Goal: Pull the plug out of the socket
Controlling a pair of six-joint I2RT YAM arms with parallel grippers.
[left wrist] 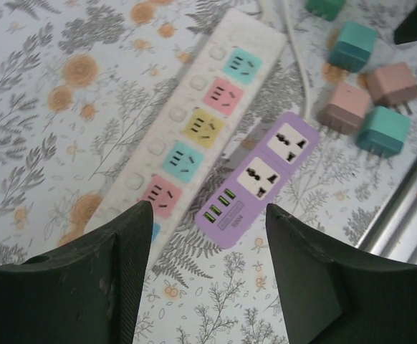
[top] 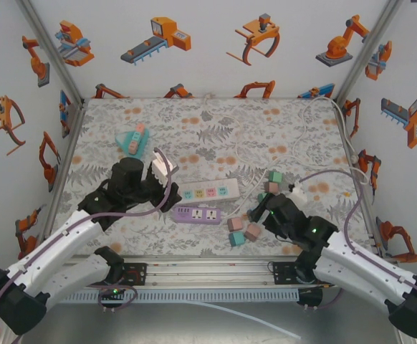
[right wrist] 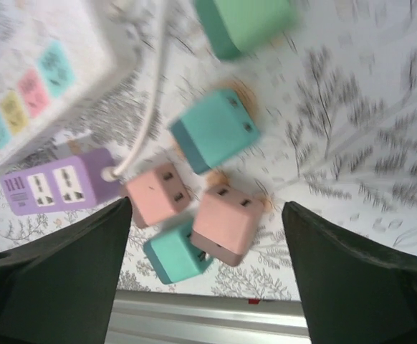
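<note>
A white power strip (top: 208, 190) with coloured sockets lies mid-table, and a purple strip (top: 196, 214) sits just in front of it. Every socket that shows on the white strip (left wrist: 194, 129) and the purple strip (left wrist: 262, 175) is bare. Loose cube plugs lie to their right: a pink plug (right wrist: 226, 222), a second pink plug (right wrist: 158, 193) and a teal plug (right wrist: 176, 256). My left gripper (left wrist: 208, 215) hovers open over the near end of both strips, holding nothing. Above the plug cluster, my right gripper (right wrist: 207, 208) is open, also seen in the top view (top: 260, 209).
Another teal plug (right wrist: 214, 129) and a green plug (right wrist: 248, 21) lie farther back. A white cable (right wrist: 147, 107) runs from the purple strip. A teal object with small blocks (top: 132, 137) sits at the back left. The metal rail (right wrist: 208, 319) edges the table's front.
</note>
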